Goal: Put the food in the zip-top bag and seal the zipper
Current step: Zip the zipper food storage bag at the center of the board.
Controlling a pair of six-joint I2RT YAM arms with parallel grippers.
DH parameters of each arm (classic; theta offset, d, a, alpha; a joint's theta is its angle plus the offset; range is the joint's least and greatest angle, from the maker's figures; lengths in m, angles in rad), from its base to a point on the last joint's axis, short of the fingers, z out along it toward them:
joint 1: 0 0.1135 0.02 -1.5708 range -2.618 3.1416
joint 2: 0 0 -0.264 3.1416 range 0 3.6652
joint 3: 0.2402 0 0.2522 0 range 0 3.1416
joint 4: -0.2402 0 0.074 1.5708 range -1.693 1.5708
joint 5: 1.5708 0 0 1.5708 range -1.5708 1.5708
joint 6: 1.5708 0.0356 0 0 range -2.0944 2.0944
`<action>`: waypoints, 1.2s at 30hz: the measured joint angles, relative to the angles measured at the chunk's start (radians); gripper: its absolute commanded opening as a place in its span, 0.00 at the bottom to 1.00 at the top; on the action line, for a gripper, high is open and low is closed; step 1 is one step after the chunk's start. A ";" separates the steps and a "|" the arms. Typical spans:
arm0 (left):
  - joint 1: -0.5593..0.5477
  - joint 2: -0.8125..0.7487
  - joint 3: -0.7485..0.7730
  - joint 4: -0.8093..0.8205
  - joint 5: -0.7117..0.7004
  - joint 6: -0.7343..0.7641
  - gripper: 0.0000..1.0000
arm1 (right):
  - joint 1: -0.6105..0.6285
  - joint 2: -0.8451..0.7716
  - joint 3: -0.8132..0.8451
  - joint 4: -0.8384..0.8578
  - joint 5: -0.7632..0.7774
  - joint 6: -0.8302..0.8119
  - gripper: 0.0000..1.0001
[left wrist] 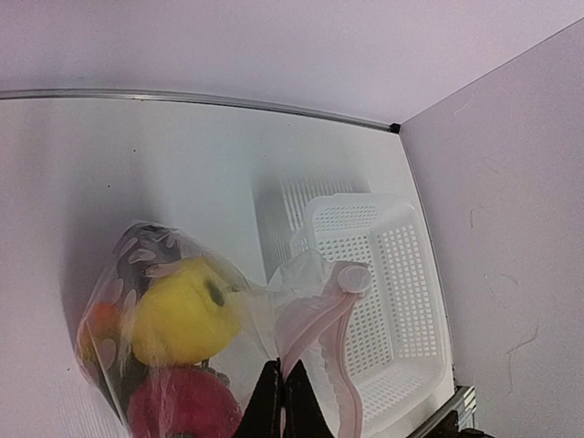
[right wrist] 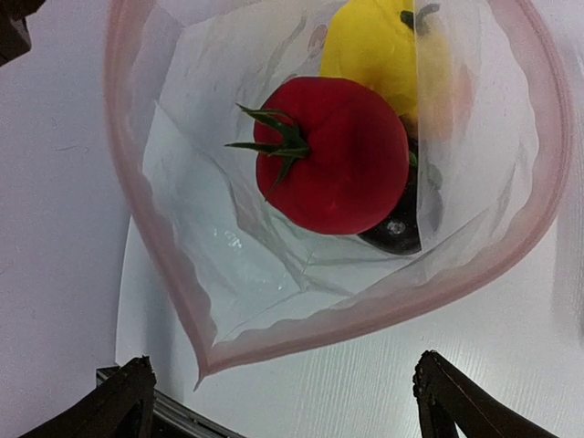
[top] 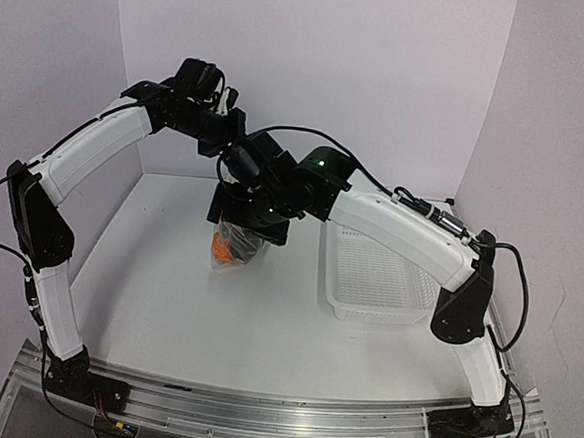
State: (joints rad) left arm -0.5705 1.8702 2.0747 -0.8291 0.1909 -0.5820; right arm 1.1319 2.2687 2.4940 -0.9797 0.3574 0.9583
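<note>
Reaching down, left fingers [left wrist: 265, 411] pinch the bag [left wrist: 297, 283].

White table [top: 166, 300] carries one perforated basket [top: 378, 275] (white, right side).

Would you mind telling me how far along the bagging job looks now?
Done: the red toy fruit, yellow toy pepper and dark round piece sit inside the clear dotted zip-top bag; no food shows in the white perforated basket. In hand: the left claw pinches the bag's rim; the right claw hangs open over the mouth. Left: the pinkish zipper strip gapes, unsealed.
</note>
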 measured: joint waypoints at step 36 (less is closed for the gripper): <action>0.003 -0.033 -0.126 0.018 0.074 0.077 0.64 | -0.117 -0.016 -0.204 0.193 -0.057 -0.519 0.00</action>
State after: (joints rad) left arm -0.5679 1.8371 1.9483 -0.8111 0.2646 -0.5048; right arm 1.0153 2.2522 2.2895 -0.7864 0.3006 0.4393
